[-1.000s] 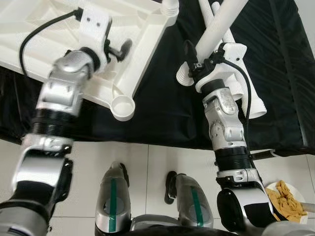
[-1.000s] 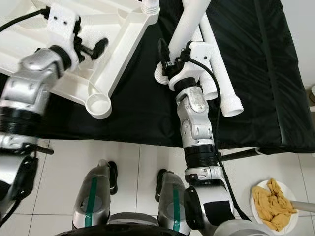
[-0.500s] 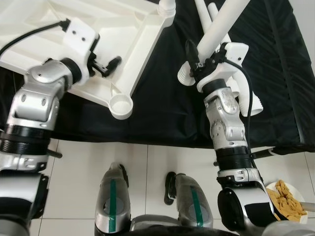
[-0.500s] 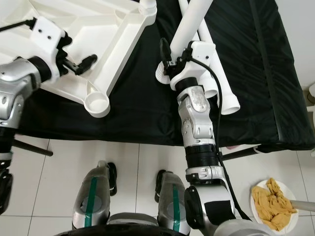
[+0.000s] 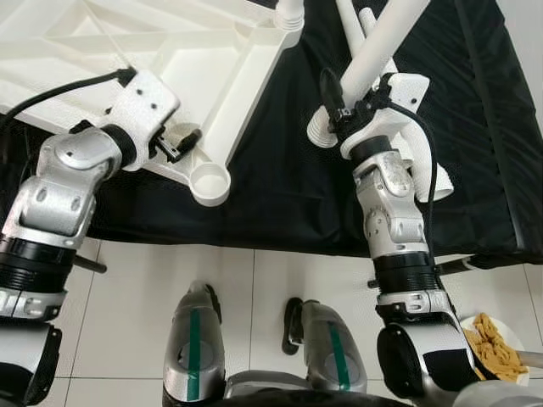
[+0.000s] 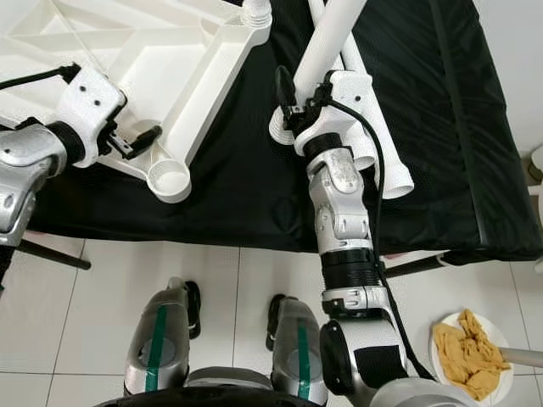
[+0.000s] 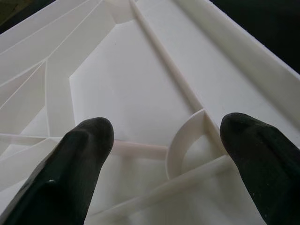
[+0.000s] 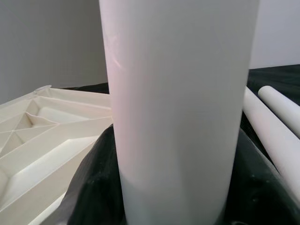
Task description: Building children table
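Left eye view shows us the upturned white tabletop (image 5: 170,51) on the black cloth (image 5: 475,127), its near corner socket (image 5: 210,180) just beside our left gripper (image 5: 181,142), fingers apart, while our right gripper (image 5: 338,100) clamps a white leg (image 5: 383,42) slanting up, threaded end (image 5: 317,133) nearest that socket.

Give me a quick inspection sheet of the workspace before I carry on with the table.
Surface: black cloth covers the work surface.
Job's things: white tabletop lies underside up, corner socket bare; spare legs lie on the cloth.
Clutter: plate of yellow cloth on the floor.
Grippers: left pincer open over the tabletop's ribs; right pincer shut on a white leg.
Cables: black cable along the right wrist.
Surroundings: pale tiled floor.
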You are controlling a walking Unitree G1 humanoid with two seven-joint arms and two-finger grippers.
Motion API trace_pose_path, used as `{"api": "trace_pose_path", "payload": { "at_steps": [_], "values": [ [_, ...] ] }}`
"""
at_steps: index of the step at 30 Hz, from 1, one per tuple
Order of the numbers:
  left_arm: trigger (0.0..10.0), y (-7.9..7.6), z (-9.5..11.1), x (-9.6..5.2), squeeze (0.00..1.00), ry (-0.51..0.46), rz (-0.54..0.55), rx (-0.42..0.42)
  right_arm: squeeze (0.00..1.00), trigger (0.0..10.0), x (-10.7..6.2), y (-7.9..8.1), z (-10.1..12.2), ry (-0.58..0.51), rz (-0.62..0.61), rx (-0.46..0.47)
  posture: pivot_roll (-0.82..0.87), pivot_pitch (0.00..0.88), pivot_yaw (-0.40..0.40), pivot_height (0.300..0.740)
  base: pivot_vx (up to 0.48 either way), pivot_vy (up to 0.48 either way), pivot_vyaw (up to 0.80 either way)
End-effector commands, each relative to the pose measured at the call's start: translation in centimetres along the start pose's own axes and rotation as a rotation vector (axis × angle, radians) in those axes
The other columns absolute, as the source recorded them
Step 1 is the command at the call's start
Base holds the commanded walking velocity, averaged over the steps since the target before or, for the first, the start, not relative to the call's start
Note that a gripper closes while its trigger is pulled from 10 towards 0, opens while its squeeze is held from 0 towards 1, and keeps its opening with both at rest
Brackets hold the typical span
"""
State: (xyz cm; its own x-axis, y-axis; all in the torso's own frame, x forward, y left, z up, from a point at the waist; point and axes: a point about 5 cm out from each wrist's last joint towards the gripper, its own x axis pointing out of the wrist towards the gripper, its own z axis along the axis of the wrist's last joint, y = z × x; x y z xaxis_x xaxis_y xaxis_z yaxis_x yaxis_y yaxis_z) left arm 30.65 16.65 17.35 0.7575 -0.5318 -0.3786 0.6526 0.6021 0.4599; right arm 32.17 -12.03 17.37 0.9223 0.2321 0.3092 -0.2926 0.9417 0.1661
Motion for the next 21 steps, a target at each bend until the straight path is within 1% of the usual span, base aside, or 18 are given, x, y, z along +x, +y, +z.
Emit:
{"api": "trace_pose_path", "payload": {
  "at_steps": [1,3,6,7,8,12,13,15,17,21],
  "values": [
    [10.0,-3.0,-1.3,1.3,0.0,0.061,-0.129,-0.025,0.0,10.0,-0.1,-0.2,0.3,-0.012,-0.006,-0.001,0.1,0.095,-0.076,0.74,0.0,0.0,0.0],
    [10.0,-3.8,-0.8,2.1,0.0,0.039,-0.152,-0.037,0.0,10.0,-0.2,-0.3,0.3,-0.012,-0.008,-0.003,0.09,0.097,-0.076,0.74,0.0,0.0,0.0],
    [10.0,-4.1,-0.6,2.3,0.0,0.034,-0.157,-0.038,0.0,10.0,-0.2,-0.3,0.3,-0.013,-0.008,-0.004,0.09,0.099,-0.076,0.74,0.0,0.0,0.0],
    [10.0,-4.6,0.3,3.2,0.0,0.0,-0.159,-0.033,0.0,10.0,-0.2,-0.4,0.4,-0.014,-0.011,-0.005,0.08,0.1,-0.074,0.74,0.0,0.0,0.0],
    [10.0,-4.8,0.6,3.5,0.0,-0.015,-0.162,-0.032,0.0,10.0,-0.2,-0.4,0.4,-0.014,-0.011,-0.005,0.08,0.1,-0.074,0.74,0.0,0.0,0.0],
    [10.0,-5.1,1.0,4.0,0.0,-0.025,-0.163,-0.043,0.0,10.0,-0.2,-0.4,0.4,-0.015,-0.014,-0.005,0.08,0.1,-0.074,0.74,0.0,0.0,0.0],
    [10.0,-5.2,1.2,4.3,0.0,-0.032,-0.157,-0.038,0.0,10.0,-0.2,-0.4,0.5,-0.015,-0.014,-0.005,0.08,0.101,-0.075,0.74,0.0,0.0,0.0],
    [10.0,-5.4,1.5,4.8,0.0,-0.036,-0.148,-0.06,0.0,10.0,-0.2,-0.4,0.5,-0.016,-0.015,-0.004,0.08,0.101,-0.072,0.74,0.0,0.0,0.0],
    [10.0,-6.1,2.2,5.6,0.0,-0.057,-0.158,-0.049,0.0,10.0,-0.3,-0.3,0.5,-0.017,-0.017,-0.003,0.07,0.105,-0.07,0.74,0.0,0.0,0.0],
    [10.0,-6.3,2.4,6.0,0.0,-0.059,-0.162,-0.061,0.0,10.0,-0.3,-0.3,0.5,-0.017,-0.018,-0.003,0.07,0.106,-0.07,0.74,0.0,0.0,0.0]
  ]
}}
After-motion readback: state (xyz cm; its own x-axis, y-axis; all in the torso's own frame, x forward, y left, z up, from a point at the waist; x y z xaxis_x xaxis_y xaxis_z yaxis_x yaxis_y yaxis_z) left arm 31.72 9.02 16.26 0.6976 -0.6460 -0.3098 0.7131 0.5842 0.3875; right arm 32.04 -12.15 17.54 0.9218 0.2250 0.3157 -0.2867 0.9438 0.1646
